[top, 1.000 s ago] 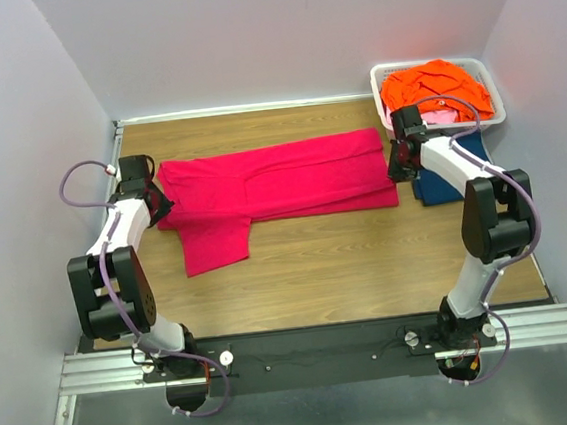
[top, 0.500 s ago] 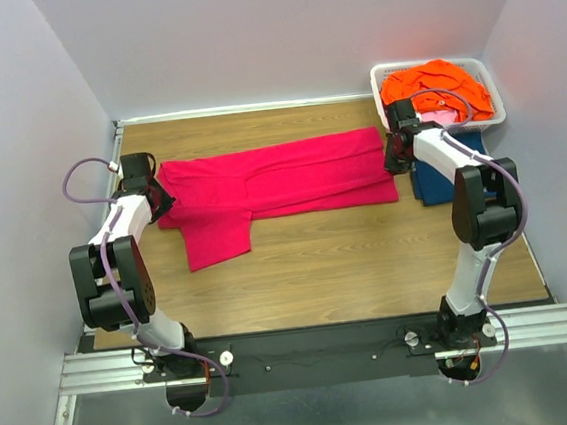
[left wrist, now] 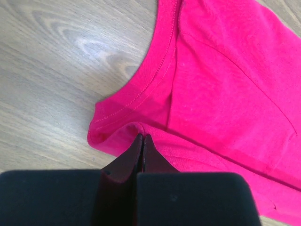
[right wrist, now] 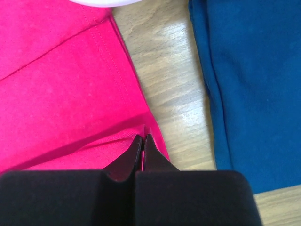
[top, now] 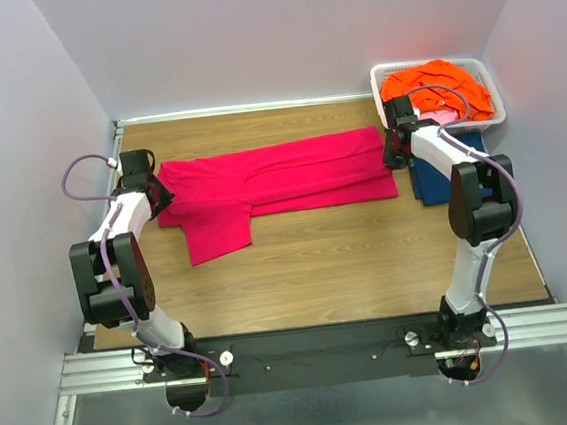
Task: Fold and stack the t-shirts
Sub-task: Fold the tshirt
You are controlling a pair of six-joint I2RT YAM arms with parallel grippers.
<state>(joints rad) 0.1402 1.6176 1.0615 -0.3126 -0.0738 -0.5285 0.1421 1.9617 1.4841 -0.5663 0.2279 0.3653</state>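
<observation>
The pink shirt (top: 280, 178) lies spread flat across the far part of the counter (top: 349, 266). The left tool (left wrist: 142, 139) is closed tight, pinching the shirt's left end by the neck hole. The right tool (right wrist: 143, 139) is closed tight on its right edge. A blue shirt (right wrist: 244, 84) lies just right of it. An orange shirt (top: 432, 86) sits in the basket (top: 378, 88) at the far right.

Wooden table (top: 349, 266), and the pink shirt (top: 290, 177) lies spread lengthways across its far half, one sleeve pointing toward the near edge. By the right edge, just beside it, the blue shirt (top: 430, 186) lies flat. A white basket (top: 400, 65) fills the far right corner.
</observation>
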